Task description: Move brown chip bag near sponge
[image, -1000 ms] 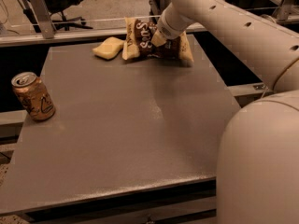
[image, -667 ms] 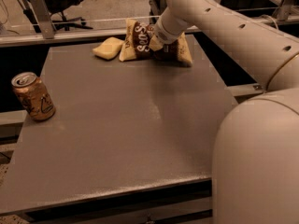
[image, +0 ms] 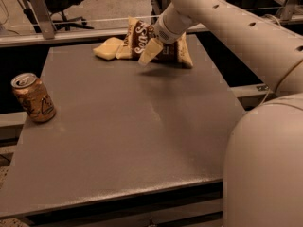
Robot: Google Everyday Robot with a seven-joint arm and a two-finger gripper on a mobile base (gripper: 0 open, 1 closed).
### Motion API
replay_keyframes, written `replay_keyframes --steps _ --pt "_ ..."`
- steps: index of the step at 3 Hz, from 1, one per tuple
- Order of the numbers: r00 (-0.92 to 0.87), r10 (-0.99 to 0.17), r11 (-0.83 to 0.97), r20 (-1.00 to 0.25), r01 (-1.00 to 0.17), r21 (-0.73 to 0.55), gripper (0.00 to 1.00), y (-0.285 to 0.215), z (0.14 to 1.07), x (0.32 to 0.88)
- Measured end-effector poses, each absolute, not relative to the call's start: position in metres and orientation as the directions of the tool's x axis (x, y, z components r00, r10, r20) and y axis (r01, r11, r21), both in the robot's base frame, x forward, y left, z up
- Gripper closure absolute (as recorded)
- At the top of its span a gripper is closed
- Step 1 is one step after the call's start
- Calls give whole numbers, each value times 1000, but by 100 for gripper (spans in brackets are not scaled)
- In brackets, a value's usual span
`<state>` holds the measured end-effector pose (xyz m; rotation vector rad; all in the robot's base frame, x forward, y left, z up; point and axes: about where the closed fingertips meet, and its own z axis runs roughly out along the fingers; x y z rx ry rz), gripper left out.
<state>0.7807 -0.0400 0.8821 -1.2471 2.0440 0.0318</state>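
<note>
The brown chip bag (image: 165, 48) lies at the far edge of the grey table (image: 132, 126), its left end touching the pale-yellow sponge (image: 108, 48). My gripper (image: 152, 53) hangs just over the front left part of the bag. One cream finger (image: 147, 55) points down-left, clear of the bag. The other finger is hidden behind the wrist. The gripper looks open and holds nothing.
A brown-tan drink can (image: 33, 98) stands upright at the table's left edge. My white arm (image: 246, 37) reaches in from the right, above the table's far right corner. A rail and an office chair stand beyond the far edge.
The gripper has come off the bag, and its finger now shows spread out to the left. The bag has shifted a little left; the sponge has stayed in place.
</note>
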Motion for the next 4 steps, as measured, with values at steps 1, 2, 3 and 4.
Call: replay_keyframes --steps 1,2,3,4 --pt "-208 -751 529 -627 -758 -382 0 -59 914 776" --pt "-114 -718 522 -686 -740 -423 0 -90 958 751" --pt "-7 -648 504 -761 -753 -422 0 -122 995 709" --pt "74 -611 492 -788 -745 -451 0 -185 1023 664"
